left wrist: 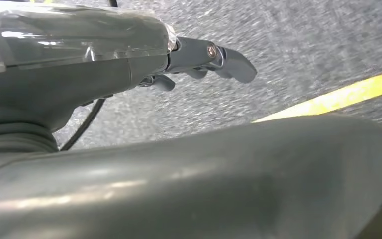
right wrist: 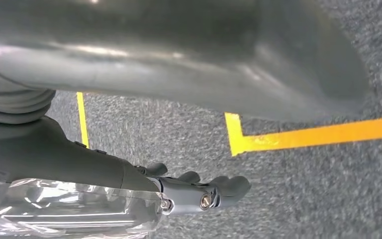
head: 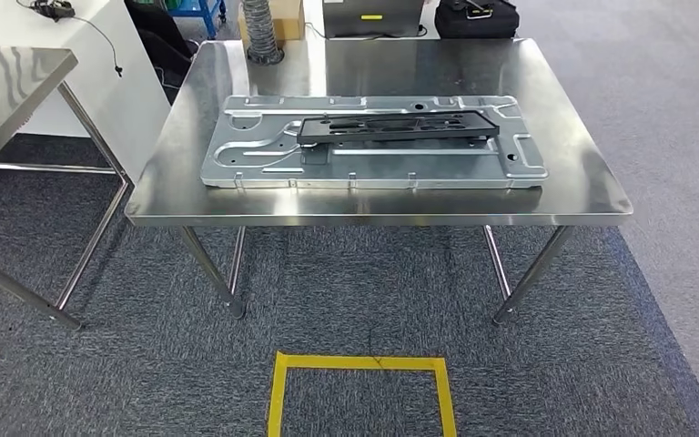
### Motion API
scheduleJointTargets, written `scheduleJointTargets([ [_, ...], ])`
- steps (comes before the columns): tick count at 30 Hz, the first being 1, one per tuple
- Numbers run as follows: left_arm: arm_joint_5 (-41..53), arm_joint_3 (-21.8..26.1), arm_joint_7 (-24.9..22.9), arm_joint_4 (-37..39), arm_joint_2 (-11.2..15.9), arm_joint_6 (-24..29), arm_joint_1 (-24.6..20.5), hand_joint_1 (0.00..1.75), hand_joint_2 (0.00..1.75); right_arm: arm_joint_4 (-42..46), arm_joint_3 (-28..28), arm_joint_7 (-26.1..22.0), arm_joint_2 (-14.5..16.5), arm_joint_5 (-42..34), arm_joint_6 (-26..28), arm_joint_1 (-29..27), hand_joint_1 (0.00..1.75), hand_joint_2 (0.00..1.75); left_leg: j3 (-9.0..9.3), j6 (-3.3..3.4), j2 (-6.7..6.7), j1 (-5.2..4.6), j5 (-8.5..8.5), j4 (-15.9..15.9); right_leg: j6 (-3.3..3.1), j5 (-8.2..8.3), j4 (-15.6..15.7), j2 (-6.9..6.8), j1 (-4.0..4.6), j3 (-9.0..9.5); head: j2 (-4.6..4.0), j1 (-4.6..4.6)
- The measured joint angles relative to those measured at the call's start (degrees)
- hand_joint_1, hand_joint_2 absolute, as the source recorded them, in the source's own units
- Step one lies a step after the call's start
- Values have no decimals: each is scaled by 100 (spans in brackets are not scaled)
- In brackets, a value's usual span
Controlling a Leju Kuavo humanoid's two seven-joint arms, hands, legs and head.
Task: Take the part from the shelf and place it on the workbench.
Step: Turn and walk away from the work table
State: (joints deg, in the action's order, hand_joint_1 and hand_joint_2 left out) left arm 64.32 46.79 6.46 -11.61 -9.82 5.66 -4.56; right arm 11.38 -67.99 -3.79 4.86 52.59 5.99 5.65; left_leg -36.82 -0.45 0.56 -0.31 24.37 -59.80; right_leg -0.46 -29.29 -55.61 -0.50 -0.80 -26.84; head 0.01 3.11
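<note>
Part (head: 397, 126), a flat black frame, lies on a large stamped silver panel (head: 373, 155) in the middle of the steel bench (head: 592, 196). Grey carpet (head: 373, 291) with yellow tape squares (head: 361, 362) spreads below; a second steel table (head: 5, 77) stands left. Left robot hand (left wrist: 199, 59) and right robot hand (right wrist: 199, 191) hang over the carpet, empty, fingers loosely apart.
</note>
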Motion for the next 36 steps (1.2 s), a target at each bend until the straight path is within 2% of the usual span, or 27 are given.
scheduleJointTargets([
  [2, 2, -1, -5, 0, 4, -1, 7, 0, 0, -2, 3, 3, 8, 0, -3, 2, 0, 0, -166, -63, -10, 38, 630, -632, -34, 149, -5, -11, -6, -187, -1, 1],
  [3, 4, -2, -8, 0, 5, -2, 10, 0, 0, -2, 3, 3, 10, 0, -7, -2, 0, 0, -230, -88, -10, 55, 862, -952, -31, 208, -9, -12, -5, -264, -1, 1],
  [4, 5, -2, -9, 0, 7, -2, 11, 0, 0, -2, 3, 3, 12, 0, -10, -5, 0, 0, -271, -105, -10, 65, 993, -1181, -27, 248, -13, -14, -4, -318, -1, 0],
  [7, 9, -3, -12, 0, 7, -2, 11, 0, 0, -2, 3, 3, 13, 0, -15, -7, 0, 0, -289, -118, -10, 72, 1043, -1345, -22, 280, -16, -17, -5, -364, -1, 0],
  [9, 28, -7, -15, 0, 5, -2, 12, 0, 0, -2, 3, 3, 17, -2, -22, -7, 0, 0, -223, -137, -9, 91, 926, -1446, -4, 344, -28, -18, -10, -459, -1, 0],
  [11, 137, -61, -25, 0, 3, -23, -34, 0, 0, -3, 3, 57, 50, -23, -21, -2, 0, 0, 533, -144, -29, 120, 711, -611, 89, 505, -110, -16, -27, -707, 0, 0],
  [13, 253, -141, -55, 0, 1, -61, -109, 0, 0, -3, 3, 137, 91, -46, -11, 2, 0, 0, 1213, -82, -50, 110, 637, 356, 209, 674, -175, -20, -41, -883, 0, 1],
  [14, 270, -163, -74, 0, 1, -72, -132, 0, 0, -4, 3, 161, 103, -45, -9, -1, 0, 0, 1218, -27, -51, 89, 652, 434, 254, 730, -170, -24, -44, -895, -1, 0],
  [15, 277, -173, -95, 0, 1, -75, -143, 0, 0, -4, 3, 174, 108, -35, -7, -8, 0, 0, 1168, 33, -39, 86, 610, 421, 293, 762, -169, -24, -58, -909, -1, 0],
  [16, 276, -177, -107, 0, 0, -69, -148, 0, 0, -4, 5, 185, 112, -15, -8, -14, 0, 0, 1119, 94, -24, 82, 558, 418, 322, 690, -219, -18, -70, -945, -1, 0],
  [17, 269, -178, -113, 0, 0, -58, -147, 0, 0, -4, 9, 186, 114, 11, -11, -24, 0, 0, 1056, 158, -7, 81, 494, 422, 338, 497, -370, -11, -82, -1007, -1, -1],
  [18, 254, -178, -111, 0, -1, -45, -145, 0, 0, -5, 17, 182, 116, 38, -16, -34, 0, 0, 981, 209, 8, 76, 424, 426, 343, 213, -626, -3, -89, -1092, -1, -1],
  [19, 236, -178, -101, 0, -1, -33, -141, 0, 0, -6, 29, 174, 119, 72, -26, -39, 0, 0, 896, 244, 16, 58, 358, 423, 343, -118, -982, 4, -85, -1190, -1, -1],
  [20, 214, -176, -87, 0, -1, -25, -132, 0, 0, -6, 43, 165, 121, 101, -37, -43, 0, 0, 810, 264, 18, 37, 290, 418, 342, -374, -1364, 8, -79, -1269, -1, -1],
  [21, 194, -175, -72, 0, -1, -21, -120, 0, 0, -6, 59, 154, 122, 129, -44, -44, 0, 0, 722, 273, 20, 15, 223, 409, 339, -487, -1672, 11, -68, -1300, -1, -1],
  [22, 178, -174, -59, 0, -1, -19, -105, 0, 0, -6, 76, 146, 122, 154, -50, -43, 0, 44, 627, 277, 22, -8, 157, 393, 325, -455, -1840, 14, -54, -1257, -1, -1],
  [23, 166, -173, -50, 0, -1, -14, -92, 0, 0, -5, 91, 141, 122, 171, -52, -42, 0, 87, 530, 277, 23, -28, 96, 370, 299, -312, -1815, 16, -36, -1122, 0, -1],
  [24, 158, -171, -40, 0, -2, -8, -84, 0, 0, -5, 104, 144, 122, 186, -53, -40, 0, 131, 435, 275, 22, -46, 39, 342, 256, -139, -1587, 18, -11, -887, 0, -1],
  [25, 156, -169, -30, 0, -7, -2, -81, 0, 0, -2, 114, 169, 119, 197, -54, -31, 0, 175, 351, 271, 21, -58, -11, 312, 199, -37, -1203, 19, 20, -574, -1, 0],
  [27, 161, -167, -2, 0, -23, 10, -83, 0, 0, 2, 126, 260, 115, 209, -51, 2, 0, 175, 239, 241, 22, -84, -101, 262, 105, -95, -353, 11, 74, -3, -1, 1],
  [28, 170, -166, 10, 0, -31, 13, -90, 0, 0, 3, 129, 310, 114, 207, -49, 18, 0, 175, 208, 215, 30, -83, -147, 251, 76, -165, -96, 9, 97, 142, -1, 1],
  [29, 186, -166, 19, 0, -35, 13, -100, 0, 0, 3, 130, 345, 115, 204, -48, 27, 0, 175, 187, 185, 37, -81, -197, 251, 59, -188, 32, 8, 112, 185, -1, 0],
  [31, 215, -166, 23, 0, -36, 6, -115, 0, 0, -1, 130, 377, 133, 193, -46, 23, 0, 175, 140, 118, 30, -65, -201, 222, 10, -84, 78, -1, 93, 119, -1, -1],
  [32, 223, -166, 21, 0, -35, 1, -115, 0, 0, -2, 130, 382, 142, 185, -46, 22, 0, 175, 95, 81, 15, -56, -60, 122, -24, -10, 95, -11, 76, 63, -1, 0],
  [33, 225, -166, 18, 0, -34, -3, -111, 0, 0, -4, 130, 383, 151, 177, -46, 21, 0, 175, 27, 41, 0, -42, 182, -77, -49, 69, 109, -19, 56, -9, -1, 0],
  [35, 226, -166, 13, 0, -33, -8, -108, 0, 0, -4, 130, 380, 156, 166, -47, 23, 0, 175, -128, -36, -12, 11, 769, -733, -70, 209, 95, -22, 56, -191, -1, 0],
  [36, 227, -166, 10, 0, -32, -9, -108, 0, 0, -4, 130, 379, 158, 164, -48, 21, 0, 175, -171, -71, -12, 39, 927, -1061, -61, 276, 77, -24, 53, -293, -1, 0],
])
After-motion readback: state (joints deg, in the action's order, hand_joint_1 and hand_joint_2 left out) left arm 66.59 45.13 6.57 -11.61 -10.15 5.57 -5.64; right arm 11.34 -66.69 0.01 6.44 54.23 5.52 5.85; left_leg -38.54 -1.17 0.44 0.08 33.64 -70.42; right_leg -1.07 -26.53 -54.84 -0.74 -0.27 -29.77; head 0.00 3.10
